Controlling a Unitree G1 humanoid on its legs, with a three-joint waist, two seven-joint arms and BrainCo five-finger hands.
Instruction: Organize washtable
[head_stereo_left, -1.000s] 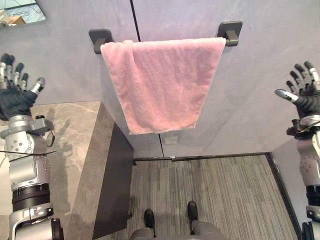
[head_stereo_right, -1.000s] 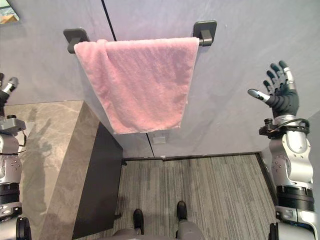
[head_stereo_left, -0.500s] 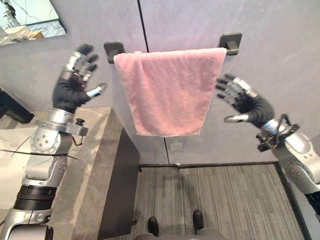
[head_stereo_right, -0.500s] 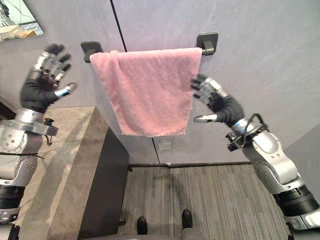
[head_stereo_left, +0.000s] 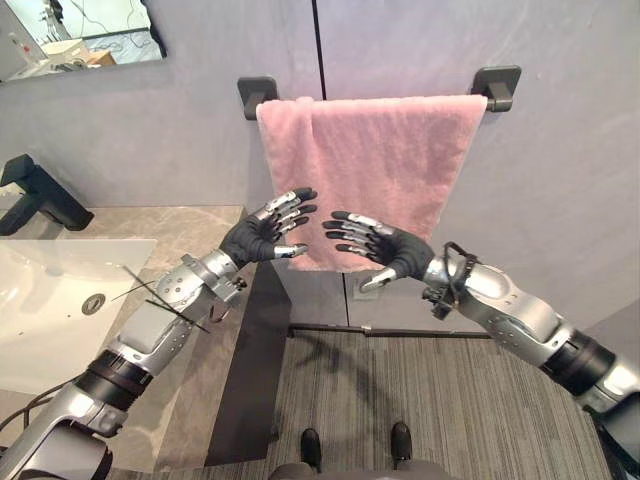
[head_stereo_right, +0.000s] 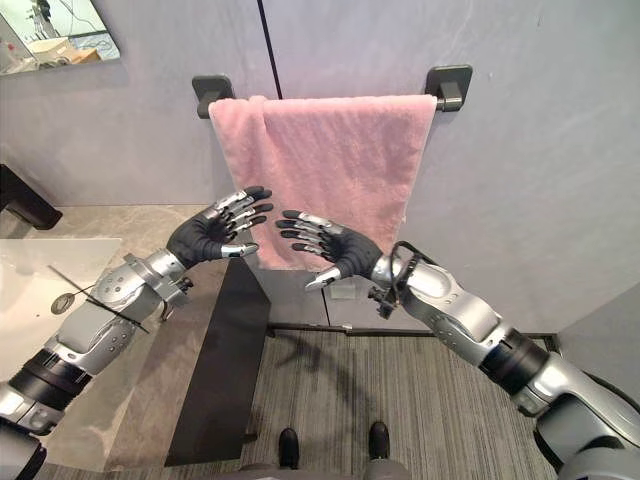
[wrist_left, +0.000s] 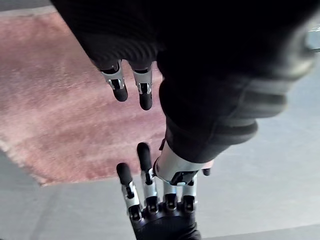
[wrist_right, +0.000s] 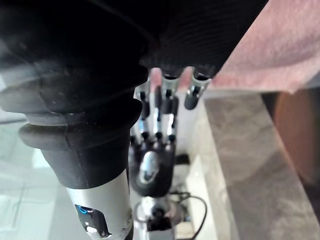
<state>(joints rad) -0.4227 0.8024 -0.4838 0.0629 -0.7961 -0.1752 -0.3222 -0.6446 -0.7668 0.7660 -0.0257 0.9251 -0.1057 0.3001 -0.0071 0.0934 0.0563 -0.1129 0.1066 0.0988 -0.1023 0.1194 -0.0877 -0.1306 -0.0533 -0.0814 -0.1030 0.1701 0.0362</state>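
A pink towel hangs over a black rail with two wall brackets on the grey wall. My left hand and right hand are both open in front of the towel's lower part, palms turned toward each other with a small gap between the fingertips. Neither holds anything. In the left wrist view my straight fingers point at the towel, with the right hand opposite. The right wrist view shows the left hand past my own fingers.
A white sink basin is set in the stone counter at the left, with a black faucet behind it and a mirror above. The counter's dark side panel drops to striped carpet below the towel.
Both hands came inward from beside the towel, the left one also dropping, now facing each other before its lower edge. The camera turned left, bringing the sink and faucet into view.
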